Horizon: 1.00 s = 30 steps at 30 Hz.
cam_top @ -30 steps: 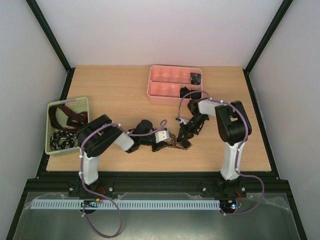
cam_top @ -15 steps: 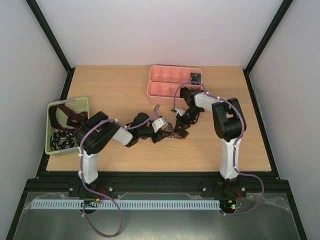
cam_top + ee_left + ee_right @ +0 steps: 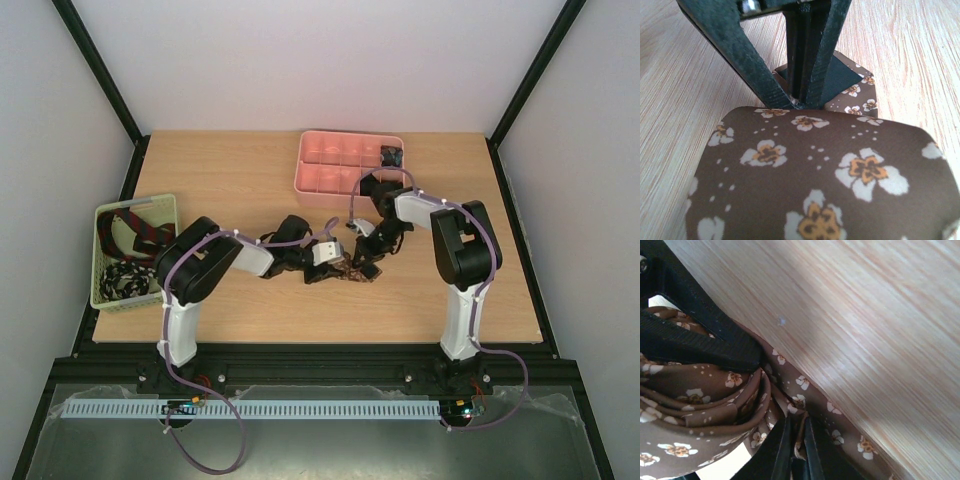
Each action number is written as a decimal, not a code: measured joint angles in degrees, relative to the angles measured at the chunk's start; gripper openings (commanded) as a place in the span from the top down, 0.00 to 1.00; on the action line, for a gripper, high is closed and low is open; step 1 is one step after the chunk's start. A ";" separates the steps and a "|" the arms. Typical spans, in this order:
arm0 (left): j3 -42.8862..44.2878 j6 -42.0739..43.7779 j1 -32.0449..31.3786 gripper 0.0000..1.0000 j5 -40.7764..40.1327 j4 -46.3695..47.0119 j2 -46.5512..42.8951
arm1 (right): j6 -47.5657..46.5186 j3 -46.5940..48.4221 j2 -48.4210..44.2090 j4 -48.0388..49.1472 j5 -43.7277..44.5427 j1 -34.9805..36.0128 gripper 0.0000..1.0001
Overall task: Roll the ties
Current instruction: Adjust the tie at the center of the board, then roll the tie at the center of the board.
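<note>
- Left pincer [image 3: 801, 95]: jaws drawn almost together, pinching a fold of the brown tie [image 3: 820, 180]. Its flowered cloth bulges up close to the camera.
- Right pincer [image 3: 797, 452]: jaws a sliver apart, nipping an edge of the same tie beside its loose roll.
- From above, both pincers meet mid-table [image 3: 220, 190] with the tie bunched between them.
- The tray [image 3: 320, 192] lies at 12 o'clock from the tie, with a black coil [image 3: 392, 157] in its far right cell.
- The basket [image 3: 98, 260] at 9 o'clock holds more ties [image 3: 145, 230].
</note>
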 measured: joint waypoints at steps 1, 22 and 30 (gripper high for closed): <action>0.76 0.68 0.00 0.67 0.09 -0.92 0.28 | 0.04 0.22 -0.04 -0.50 -0.07 -0.35 0.79; 1.16 2.29 -1.53 0.64 -2.27 -2.16 -0.11 | 12.85 -2.21 -3.23 -5.55 -16.76 -4.22 0.51; 1.11 2.34 -1.64 0.64 -2.62 -2.12 -0.20 | 17.70 -2.80 -1.81 -1.36 -18.16 -3.54 0.62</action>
